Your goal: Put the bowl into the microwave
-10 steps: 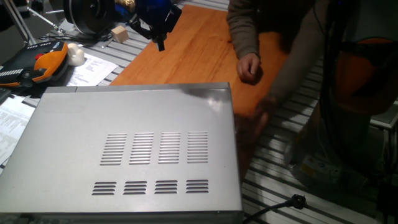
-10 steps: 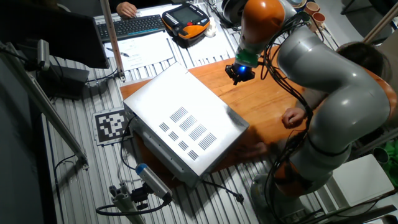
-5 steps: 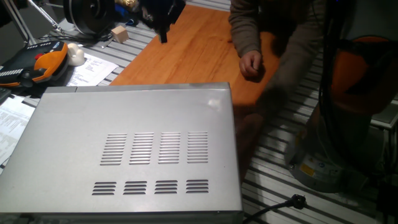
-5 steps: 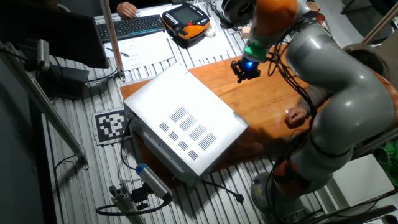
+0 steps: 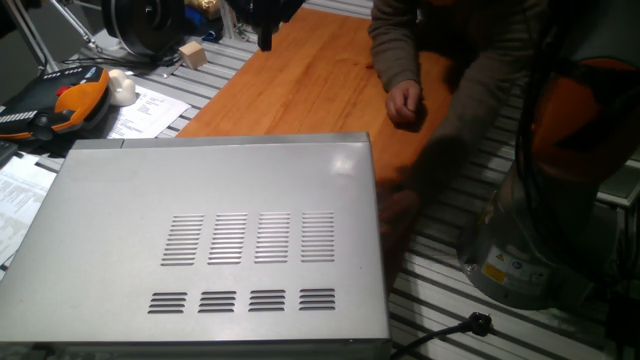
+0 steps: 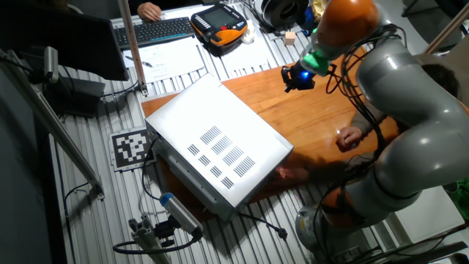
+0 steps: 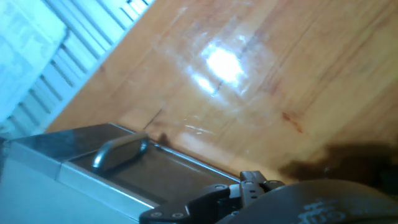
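Large silver-grey metal microwave (image 5: 215,240) sits on the near part of the bench, flat top with two rows of four vent-slot groups facing up; in the other fixed view it (image 6: 216,143) lies at the left end of the orange-brown wooden board (image 6: 308,117). Hand view shows the microwave's door side with a metal handle (image 7: 119,152) resting against the board (image 7: 249,81).

Dark gripper (image 6: 299,76) hangs above the far part of the board, clear of the microwave; only partly in frame at the top edge in one fixed view (image 5: 264,20). Its fingers are together.

A person's hand (image 5: 403,102) rests on the board's right side.

Bowl not visible in any view.
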`<state>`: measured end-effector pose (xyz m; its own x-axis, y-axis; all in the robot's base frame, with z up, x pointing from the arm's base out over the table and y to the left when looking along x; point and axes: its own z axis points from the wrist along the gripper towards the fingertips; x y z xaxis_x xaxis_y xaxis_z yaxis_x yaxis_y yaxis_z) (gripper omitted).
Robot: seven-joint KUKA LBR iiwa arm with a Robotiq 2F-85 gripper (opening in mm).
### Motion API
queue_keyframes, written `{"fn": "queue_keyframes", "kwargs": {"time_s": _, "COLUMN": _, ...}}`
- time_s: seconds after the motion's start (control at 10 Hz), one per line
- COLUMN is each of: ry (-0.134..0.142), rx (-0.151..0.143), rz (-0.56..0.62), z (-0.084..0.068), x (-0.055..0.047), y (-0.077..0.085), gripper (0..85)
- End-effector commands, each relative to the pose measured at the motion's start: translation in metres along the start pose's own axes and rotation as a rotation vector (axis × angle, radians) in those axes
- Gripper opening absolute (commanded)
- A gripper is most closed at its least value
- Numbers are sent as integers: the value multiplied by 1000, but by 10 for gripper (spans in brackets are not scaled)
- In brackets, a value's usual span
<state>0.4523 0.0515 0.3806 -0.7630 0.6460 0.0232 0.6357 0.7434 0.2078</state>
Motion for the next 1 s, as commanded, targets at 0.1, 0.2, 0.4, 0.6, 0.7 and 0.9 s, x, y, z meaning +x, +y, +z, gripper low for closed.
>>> {"fn": "queue_keyframes", "kwargs": {"time_s": 0.1, "ry": -12, "rx": 24, "rz": 1, "z": 2, "x": -1, "y": 2, "gripper": 0}}
{"fn": "queue_keyframes", "kwargs": {"time_s": 0.2, "ry": -13, "rx": 33, "rz": 6, "z": 3, "x": -1, "y": 2, "gripper": 0}}
{"fn": "queue_keyframes", "kwargs": {"time_s": 0.4, "ry": -7, "rx": 33, "rz": 7, "z": 3, "x": -1, "y": 2, "gripper": 0}}
{"fn": "queue_keyframes", "kwargs": {"time_s": 0.6, "ry": 0, "rx": 28, "rz": 5, "z": 2, "x": 0, "y": 1, "gripper": 0}}
{"fn": "queue_keyframes", "kwargs": {"time_s": 0.7, "ry": 0, "rx": 25, "rz": 2, "z": 2, "x": 1, "y": 1, "gripper": 0}}
{"fn": "queue_keyframes", "kwargs": {"time_s": 0.9, "ry": -3, "rx": 24, "rz": -14, "z": 2, "x": 0, "y": 1, "gripper": 0}}
